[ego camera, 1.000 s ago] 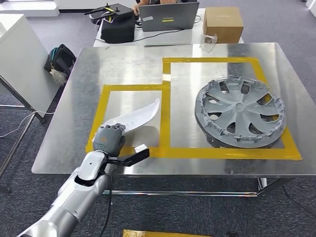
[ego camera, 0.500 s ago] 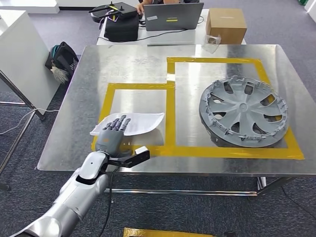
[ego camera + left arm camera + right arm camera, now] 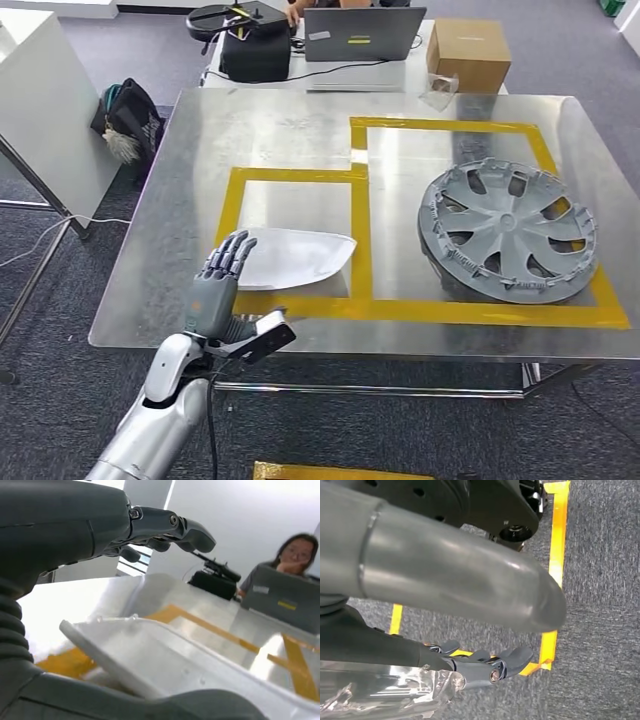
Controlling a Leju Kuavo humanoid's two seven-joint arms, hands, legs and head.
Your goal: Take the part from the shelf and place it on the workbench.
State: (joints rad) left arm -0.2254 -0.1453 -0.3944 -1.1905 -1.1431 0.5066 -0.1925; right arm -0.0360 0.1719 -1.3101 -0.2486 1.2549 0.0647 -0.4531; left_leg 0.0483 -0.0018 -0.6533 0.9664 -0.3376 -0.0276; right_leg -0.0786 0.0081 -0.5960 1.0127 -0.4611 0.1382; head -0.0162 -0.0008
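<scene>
Lying flat on the workbench [image 3: 189,140], the white part [image 3: 290,258] rests free — left hand [image 3: 219,285] beside it, fingers spread, empty.

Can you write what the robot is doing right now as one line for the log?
left hand: open, fingers spread, at the near end of the white part | part: flat on workbench inside smaller yellow square | hubcap: in larger square
</scene>
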